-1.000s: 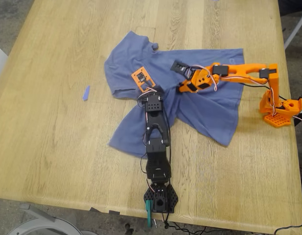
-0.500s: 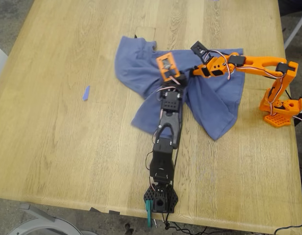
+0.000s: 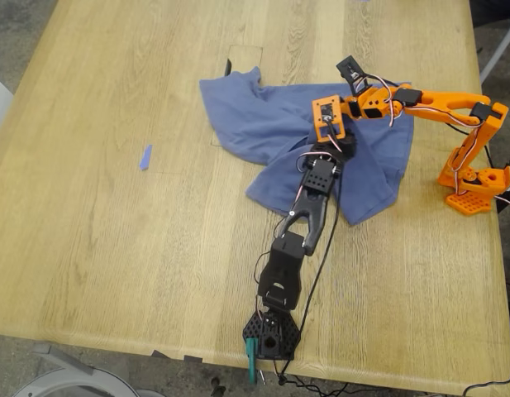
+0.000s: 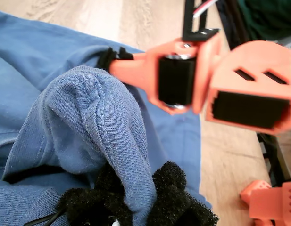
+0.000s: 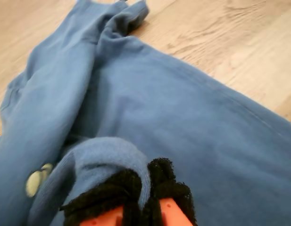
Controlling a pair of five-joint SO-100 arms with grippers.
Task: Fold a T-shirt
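Clamped on a raised fold of the T-shirt (image 4: 88,122), my first claw (image 4: 136,202) has its black foam pads pressed together with the ribbed blue cloth pinched between them. Its wrist view looks straight at the orange arm, which crosses just behind the lifted fold, so my first claw belongs to the black arm (image 3: 308,207) reaching up from the near edge of the table (image 3: 114,248) in the exterior view. My second claw (image 5: 136,193), on the orange arm (image 3: 420,103), is likewise closed tight on a rounded hem of the T-shirt (image 5: 150,117), foam pads squeezing the cloth. A pale yellowish spot shows on the fabric beside it. In the exterior view the T-shirt (image 3: 271,128) lies crumpled and bunched on the table toward the far side and the exterior view's right, with both claws meeting over its right part. A small blue scrap (image 3: 145,157) lies on the bare wood, well apart to the exterior view's left.
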